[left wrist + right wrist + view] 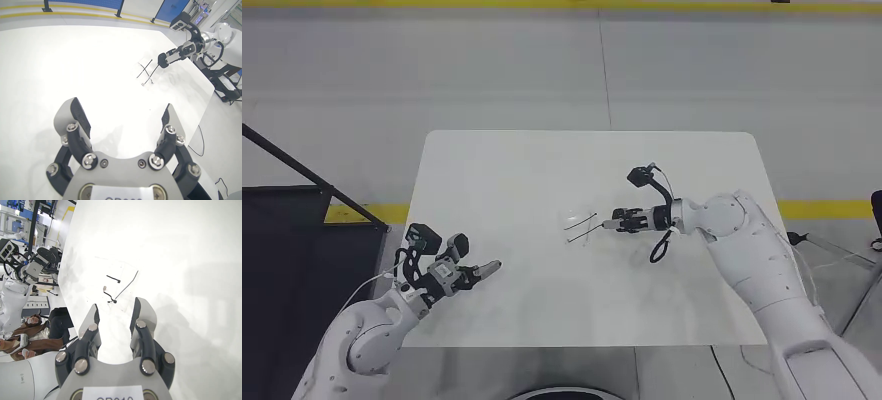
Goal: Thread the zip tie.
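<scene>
Right claw (609, 224), open, sat mid-frame beside the ties (582, 225); left claw (488, 270), open, lower left. Lying flat on the worktop (502, 180), the thin ties might skid from its pinch.

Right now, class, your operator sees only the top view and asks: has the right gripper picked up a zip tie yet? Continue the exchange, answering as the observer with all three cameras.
Observer: No. The right gripper is open, with nothing between its fingers.
Operator: How close is it to a tie?
Observer: One end of the long zip tie lies on the table right by its fingertips.
Operator: And the other tie?
Observer: The short zip tie lies apart from the long one, its head turned towards the right gripper.
</scene>
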### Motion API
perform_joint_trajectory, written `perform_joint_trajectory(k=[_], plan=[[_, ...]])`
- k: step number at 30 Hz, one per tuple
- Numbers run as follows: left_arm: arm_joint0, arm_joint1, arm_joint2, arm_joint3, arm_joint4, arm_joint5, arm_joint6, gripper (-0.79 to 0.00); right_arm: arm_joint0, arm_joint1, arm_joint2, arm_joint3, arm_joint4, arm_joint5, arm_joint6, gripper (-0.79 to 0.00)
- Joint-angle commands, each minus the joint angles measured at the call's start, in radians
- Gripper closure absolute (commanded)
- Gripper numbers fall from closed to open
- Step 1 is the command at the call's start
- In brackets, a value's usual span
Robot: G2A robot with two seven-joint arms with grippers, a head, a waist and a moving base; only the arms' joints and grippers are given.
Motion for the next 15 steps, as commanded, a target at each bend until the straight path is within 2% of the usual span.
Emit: perform_joint_trajectory(k=[1, 3, 7, 15], plan=[[0.0, 0.0, 0.0, 0.0, 0.0, 0.0, 0.0, -0.785, 0.008, -0.004, -0.009, 0.016, 0.005, -0.003, -0.002, -0.382], [0.0, 0.0, 0.0, 0.0, 0.0, 0.0, 0.0, -0.785, 0.017, -0.009, -0.019, 0.031, 0.012, -0.005, -0.003, -0.376], [0.0, 0.0, 0.0, 0.0, 0.0, 0.0, 0.0, -0.785, 0.035, -0.019, -0.038, 0.06, 0.025, -0.009, -0.003, -0.311], [0.0, 0.0, 0.0, 0.0, 0.0, 0.0, 0.0, -0.785, 0.066, -0.038, -0.071, 0.11, 0.04, -0.016, -0.003, -0.317]])
